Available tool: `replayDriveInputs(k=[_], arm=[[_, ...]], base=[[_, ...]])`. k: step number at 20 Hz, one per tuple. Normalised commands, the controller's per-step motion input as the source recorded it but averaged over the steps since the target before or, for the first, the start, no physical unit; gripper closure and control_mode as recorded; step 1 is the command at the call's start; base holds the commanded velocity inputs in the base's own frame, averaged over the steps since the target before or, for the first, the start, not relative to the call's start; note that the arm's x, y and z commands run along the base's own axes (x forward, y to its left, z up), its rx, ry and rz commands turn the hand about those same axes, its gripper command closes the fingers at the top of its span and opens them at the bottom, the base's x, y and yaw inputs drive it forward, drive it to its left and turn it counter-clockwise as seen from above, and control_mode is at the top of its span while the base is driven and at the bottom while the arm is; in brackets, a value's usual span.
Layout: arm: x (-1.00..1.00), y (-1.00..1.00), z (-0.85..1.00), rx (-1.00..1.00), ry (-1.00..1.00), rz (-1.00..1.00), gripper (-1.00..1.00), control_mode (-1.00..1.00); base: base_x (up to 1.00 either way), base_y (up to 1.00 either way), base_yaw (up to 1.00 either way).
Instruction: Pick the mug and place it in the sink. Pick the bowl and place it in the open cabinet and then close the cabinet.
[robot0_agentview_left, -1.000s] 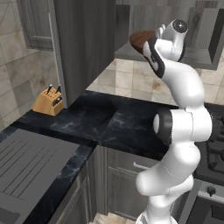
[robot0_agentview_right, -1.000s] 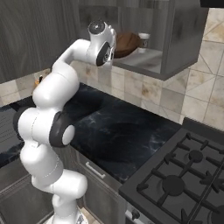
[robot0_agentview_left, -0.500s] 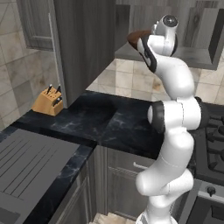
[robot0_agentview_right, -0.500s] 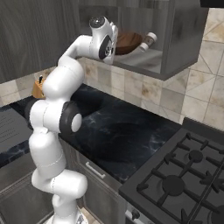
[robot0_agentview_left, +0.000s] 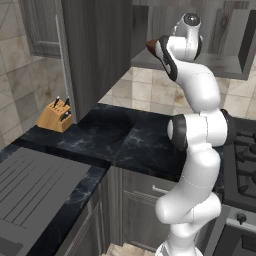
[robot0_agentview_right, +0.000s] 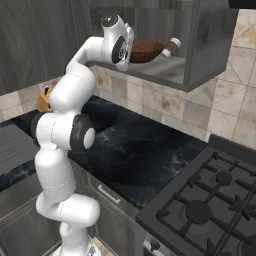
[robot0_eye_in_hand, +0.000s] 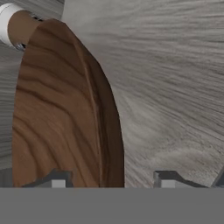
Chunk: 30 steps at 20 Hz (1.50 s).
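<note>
A black marbled surface (robot0_agentview_left: 125, 137) runs along a wall of beige stone tiles (robot0_agentview_right: 165, 102). A wooden knife block (robot0_agentview_left: 55, 116) stands at the back of the surface near the corner. A black gas stove (robot0_agentview_right: 210, 205) adjoins it, with grey lower drawers (robot0_agentview_left: 145, 200) beneath.

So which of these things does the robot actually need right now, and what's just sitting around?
Part of the job:
bowl
cabinet
gripper

Just lying about:
knife block
stove
small bottle lying in the cabinet
</note>
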Motion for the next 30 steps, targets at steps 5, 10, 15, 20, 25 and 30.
replayDriveInputs(k=[5, 10, 15, 20, 25, 30], arm=[[0.0, 0.0, 0.0, 0.0, 0.0, 0.0, -1.0, -1.0], [-0.15, 0.04, 0.09, 0.0, -0.04, 0.0, -1.0, -1.0], [-0.46, 0.03, 0.0, 0.0, -0.11, 0.0, -1.0, -1.0], [-0.53, 0.1, -0.13, 0.0, -0.07, 0.0, -1.0, -1.0], [-0.51, 0.14, -0.15, -0.03, -0.06, 0.0, -1.0, -1.0], [-0.63, 0.31, 0.58, -0.07, -0.13, 0.0, -1.0, -1.0]], base=[[0.0, 0.0, 0.0], [0.0, 0.0, 0.0], [0.0, 0.0, 0.0], [0.0, 0.0, 0.0], [0.0, 0.0, 0.0], [0.0, 0.0, 0.0]])
